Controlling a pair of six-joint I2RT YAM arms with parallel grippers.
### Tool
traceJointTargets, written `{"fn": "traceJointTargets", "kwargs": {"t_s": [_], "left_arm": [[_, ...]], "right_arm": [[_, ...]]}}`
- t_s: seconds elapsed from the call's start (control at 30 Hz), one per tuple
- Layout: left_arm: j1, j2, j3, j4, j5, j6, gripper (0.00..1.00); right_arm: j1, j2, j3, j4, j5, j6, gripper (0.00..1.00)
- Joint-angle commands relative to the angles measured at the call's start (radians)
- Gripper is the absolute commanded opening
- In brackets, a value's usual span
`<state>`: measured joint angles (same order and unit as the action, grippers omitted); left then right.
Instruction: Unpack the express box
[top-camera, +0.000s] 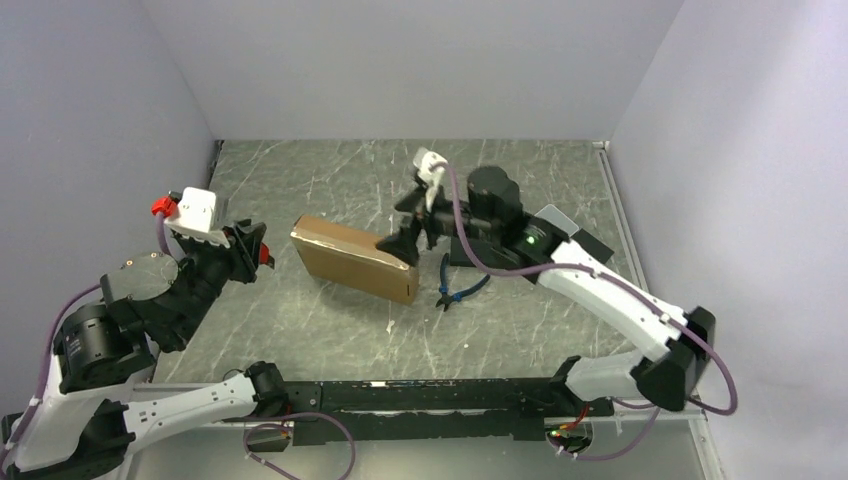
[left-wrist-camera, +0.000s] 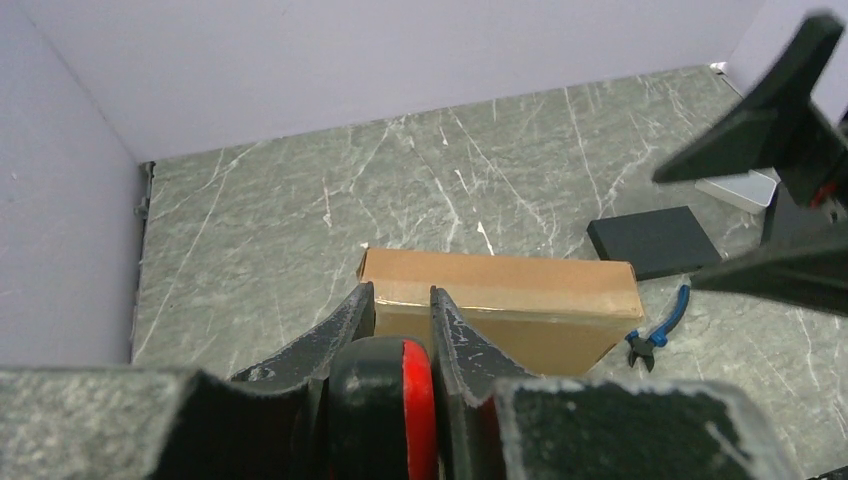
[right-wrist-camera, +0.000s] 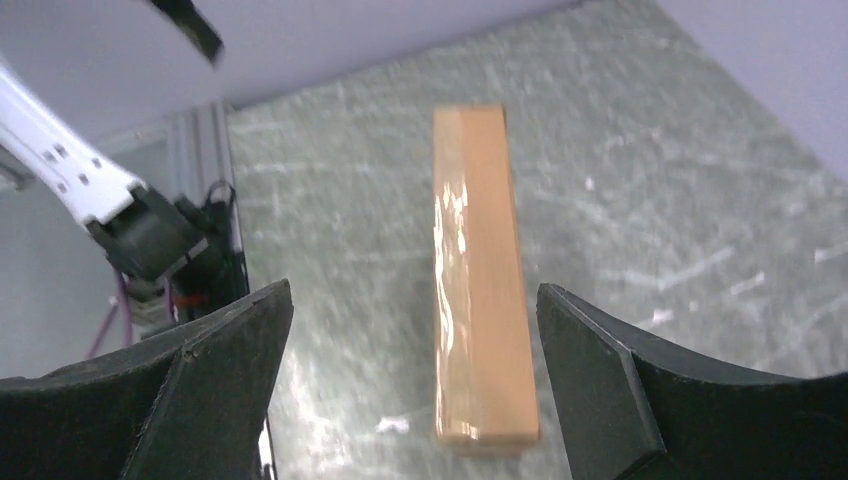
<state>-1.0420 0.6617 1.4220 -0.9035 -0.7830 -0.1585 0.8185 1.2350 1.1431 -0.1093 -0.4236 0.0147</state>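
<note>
The express box (top-camera: 350, 258) is a brown cardboard carton standing on a long edge in the middle of the table, closed, with shiny clear tape along its top. It also shows in the left wrist view (left-wrist-camera: 500, 300) and the right wrist view (right-wrist-camera: 480, 280). My left gripper (top-camera: 262, 248) is a little left of the box's left end, its fingers (left-wrist-camera: 350, 315) close together with a round black-and-red object (left-wrist-camera: 385, 400) between them. My right gripper (top-camera: 403, 243) is wide open over the box's right end, and the box lies beyond its fingertips (right-wrist-camera: 245, 330) without touching them.
Blue-handled cutters (top-camera: 455, 290) lie just right of the box and also show in the left wrist view (left-wrist-camera: 655, 330). A flat black pad (left-wrist-camera: 655, 240) and a small white case (left-wrist-camera: 740, 188) lie behind them. Walls close the left, back and right sides.
</note>
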Motion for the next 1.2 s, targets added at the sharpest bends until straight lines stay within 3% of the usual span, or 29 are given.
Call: {"fn": "traceJointTargets", "kwargs": {"t_s": [0.0, 0.3, 0.33, 0.37, 0.77, 1.17], "left_arm": [[0.002, -0.002, 0.021, -0.001, 0.015, -0.030, 0.00], [0.002, -0.038, 0.028, -0.057, 0.046, -0.113, 0.00], [0.002, -0.045, 0.032, -0.065, 0.045, -0.118, 0.00], [0.002, -0.051, 0.036, -0.069, 0.045, -0.121, 0.00], [0.002, -0.046, 0.024, -0.078, 0.064, -0.121, 0.00], [0.002, -0.025, 0.027, -0.051, 0.055, -0.109, 0.00]], "right_arm": [[0.041, 0.188, 0.283, -0.249, -0.011, -0.005, 0.95], [0.060, 0.623, 0.741, -0.395, -0.011, -0.005, 0.95], [0.061, 0.654, 0.769, -0.402, 0.261, 0.039, 0.99], [0.065, 0.680, 0.786, -0.404, 0.311, 0.080, 0.99], [0.133, 0.802, 0.828, -0.428, 0.370, -0.046, 0.95], [0.142, 0.726, 0.748, -0.302, 0.220, 0.077, 0.97]]}}
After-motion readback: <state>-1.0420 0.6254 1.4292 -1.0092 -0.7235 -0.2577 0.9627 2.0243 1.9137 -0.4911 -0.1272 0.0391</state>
